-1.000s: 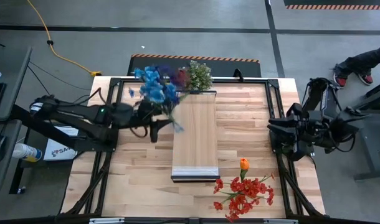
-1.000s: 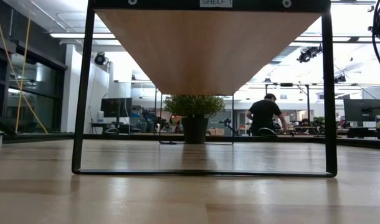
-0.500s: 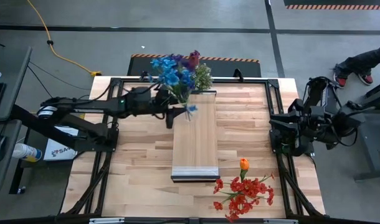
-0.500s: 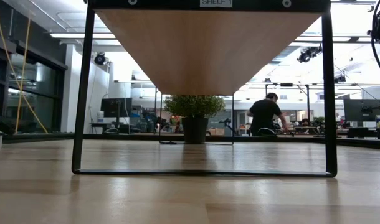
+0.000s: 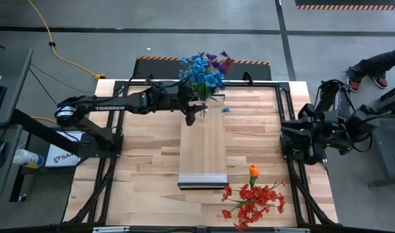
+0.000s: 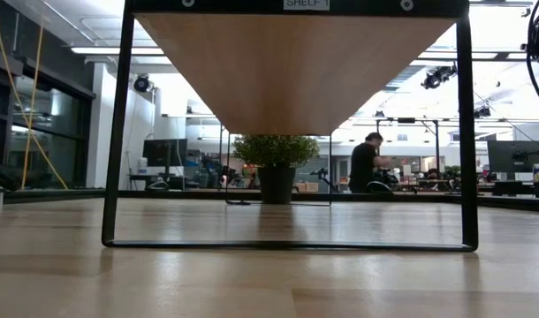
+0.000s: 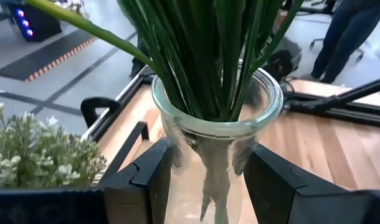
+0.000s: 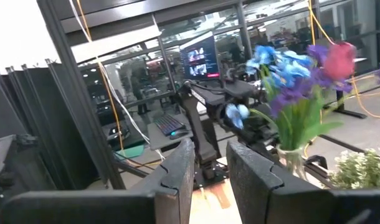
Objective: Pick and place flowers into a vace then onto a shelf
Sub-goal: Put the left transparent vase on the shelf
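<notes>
Left gripper [image 7: 205, 180] clamped on a glass vase [image 7: 216, 143] of blue and purple flowers [image 5: 204, 70] — over the shelf's [image 5: 203, 145] 12 o'clock end. Red and orange flowers [image 5: 253, 199] lying at 5 o'clock. Right gripper [image 8: 209, 168] at 3 o'clock — narrowly parted, seemingly empty.

Blue-purple flowers [image 5: 203, 68] (stems green), pale-wood shelf [image 5: 203, 145]

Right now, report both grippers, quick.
Left gripper: closed on the glass vase of flowers.
Right gripper: holding nothing; narrowly parted.
</notes>
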